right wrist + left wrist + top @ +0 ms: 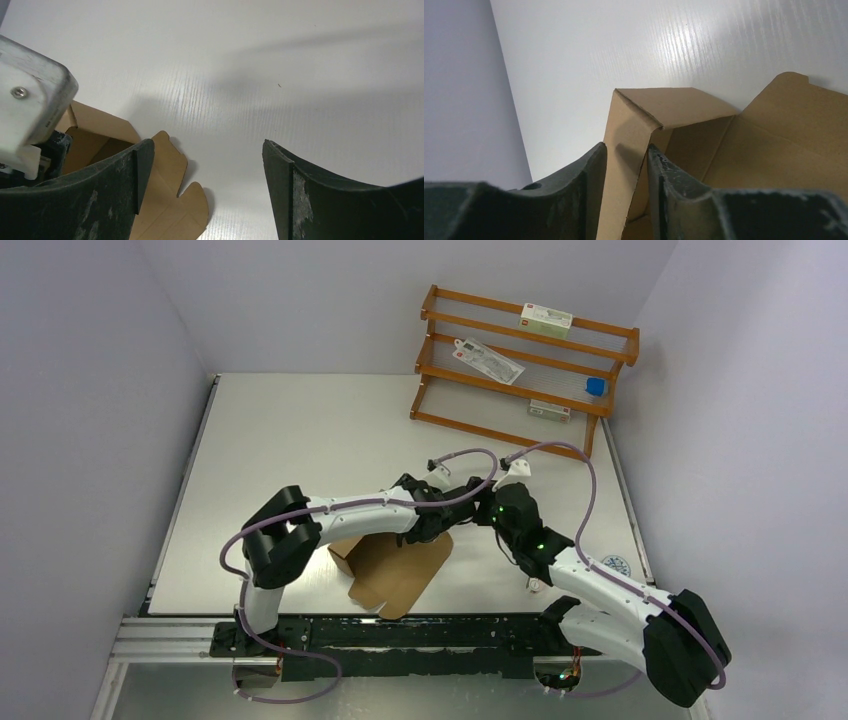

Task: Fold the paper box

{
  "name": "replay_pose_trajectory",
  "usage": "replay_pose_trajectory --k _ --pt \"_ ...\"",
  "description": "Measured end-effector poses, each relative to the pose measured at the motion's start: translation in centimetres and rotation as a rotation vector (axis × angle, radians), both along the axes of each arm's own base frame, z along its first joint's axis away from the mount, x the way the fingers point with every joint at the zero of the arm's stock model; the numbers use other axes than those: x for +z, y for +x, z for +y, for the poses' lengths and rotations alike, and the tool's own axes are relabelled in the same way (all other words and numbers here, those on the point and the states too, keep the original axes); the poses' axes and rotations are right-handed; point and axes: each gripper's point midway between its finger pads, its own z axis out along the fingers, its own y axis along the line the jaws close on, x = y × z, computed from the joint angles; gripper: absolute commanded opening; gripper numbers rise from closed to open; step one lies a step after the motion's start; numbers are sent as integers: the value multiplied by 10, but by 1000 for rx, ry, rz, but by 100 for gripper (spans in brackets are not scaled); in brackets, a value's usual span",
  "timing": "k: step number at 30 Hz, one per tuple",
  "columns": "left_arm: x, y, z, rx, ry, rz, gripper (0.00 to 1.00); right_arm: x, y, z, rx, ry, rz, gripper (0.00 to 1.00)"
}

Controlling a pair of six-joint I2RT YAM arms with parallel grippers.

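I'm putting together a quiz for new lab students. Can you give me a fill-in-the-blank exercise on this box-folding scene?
1. The left gripper is closing on a raised flap of the plain ____ paper box.
2. The right gripper is open over the ____ table.
3. The wooden rack stands at the table's far ____ corner.
Missing words: brown, white, right.

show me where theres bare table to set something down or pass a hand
Bare: the far-left table, between the left wall and the wooden rack, beyond the arms. Crowded: the near centre, where the left gripper is closing on the paper box and the open right gripper hovers alongside.
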Motion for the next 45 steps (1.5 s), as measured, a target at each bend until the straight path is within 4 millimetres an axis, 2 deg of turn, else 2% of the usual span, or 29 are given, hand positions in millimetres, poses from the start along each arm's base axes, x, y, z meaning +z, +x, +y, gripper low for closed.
replay_pose_trajectory --k 8,14,19,26,29,31,35,37,45 --pt "2 2 -2 2 24 -24 18 0 3 -6 -9 -16 -5 83" --pt "7 6 1 2 -2 -21 13 3 2 -9 -1 -46 -18 83" --pt "10 16 18 37 -80 13 12 20 4 -10 14 -70 -48 83" --pt "-3 37 50 132 -308 112 12 80 7 -1 77 -55 -140 85" --pt "-19 45 68 196 -419 165 12 106 6 3 108 -44 -187 85" --pt "-33 49 81 245 -496 197 12 115 5 5 128 -43 -205 85" --pt "-63 47 105 363 -667 259 12 117 3 9 159 -47 -208 85" --pt "-67 47 109 410 -771 254 12 116 1 11 173 -49 -202 85" --pt "-69 36 92 523 -1065 215 17 106 -4 17 218 -48 -182 84"
